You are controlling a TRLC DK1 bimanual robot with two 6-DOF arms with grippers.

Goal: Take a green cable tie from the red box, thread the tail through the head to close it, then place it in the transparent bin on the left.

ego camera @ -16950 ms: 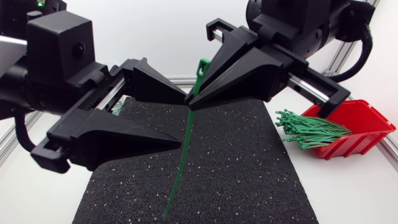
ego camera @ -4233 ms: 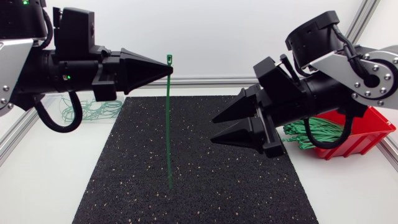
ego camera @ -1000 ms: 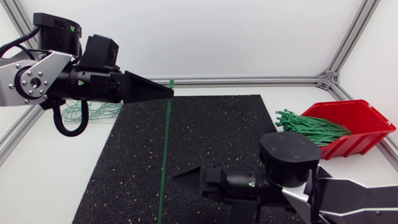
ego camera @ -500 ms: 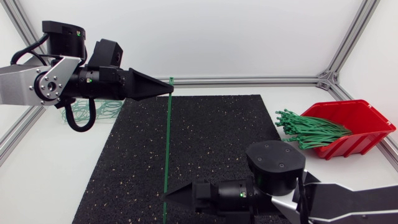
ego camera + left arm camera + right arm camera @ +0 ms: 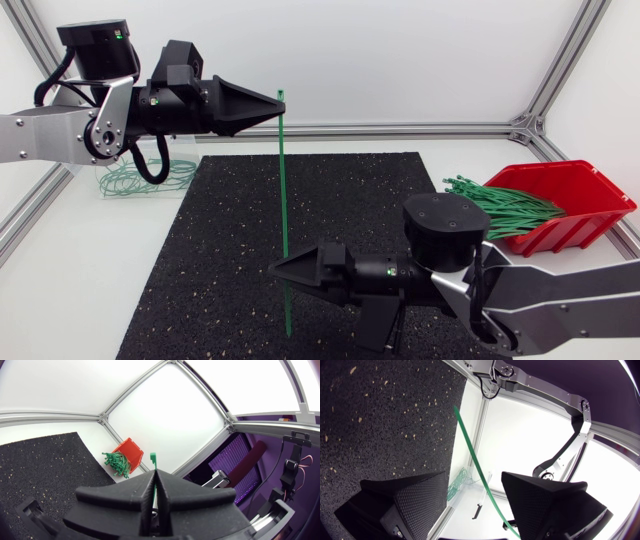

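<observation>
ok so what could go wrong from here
1. The right gripper is open around the cable tie. The thin strap slants across the gap between its fingers, so closing might push it aside rather than pinch it.
2. The left gripper holds the tie only just under its head, and the long strap hangs free. A nudge could swing or twist it and spoil the threading.

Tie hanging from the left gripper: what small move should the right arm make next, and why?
Probably shut the right gripper on the tail. The left gripper holds the tie just under its head, so the strap hangs upright. In the right wrist view the strap passes between the open fingers. A hold there would likely give control for threading.
</observation>
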